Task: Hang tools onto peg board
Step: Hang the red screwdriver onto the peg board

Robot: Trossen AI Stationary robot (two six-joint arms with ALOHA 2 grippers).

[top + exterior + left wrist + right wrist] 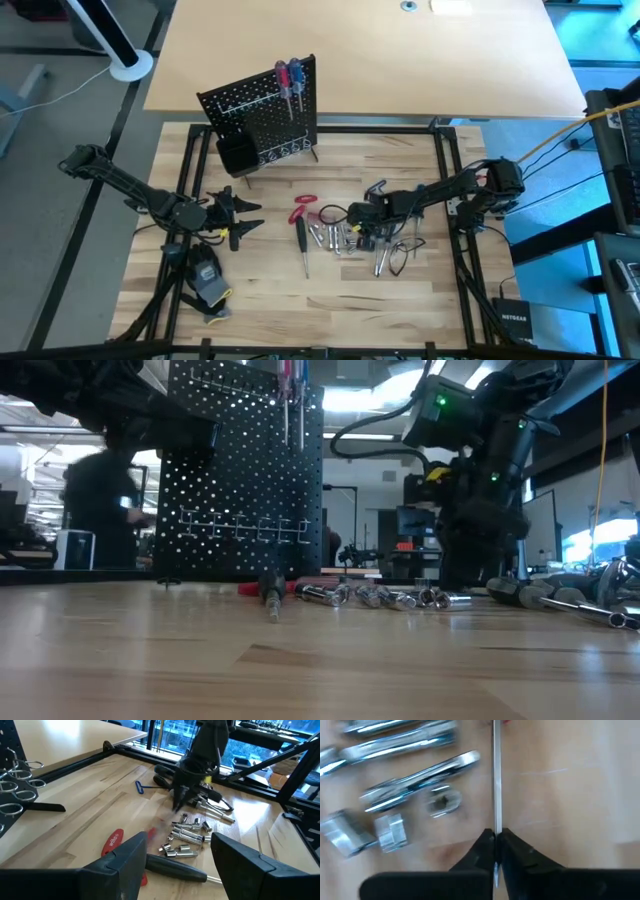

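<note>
Wooden table (580, 795), right hand (495, 842) pinching thin shaft (496, 780)

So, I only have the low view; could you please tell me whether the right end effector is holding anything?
Observer: Yes, the right end effector is shut on a thin metal shaft.
Operator: And the left one?
Observer: The left end effector hangs open and empty, in front of the peg board's bin.
Operator: Anything near it?
Observer: A glove lies on the table by the left arm, apart from the tools.
</note>
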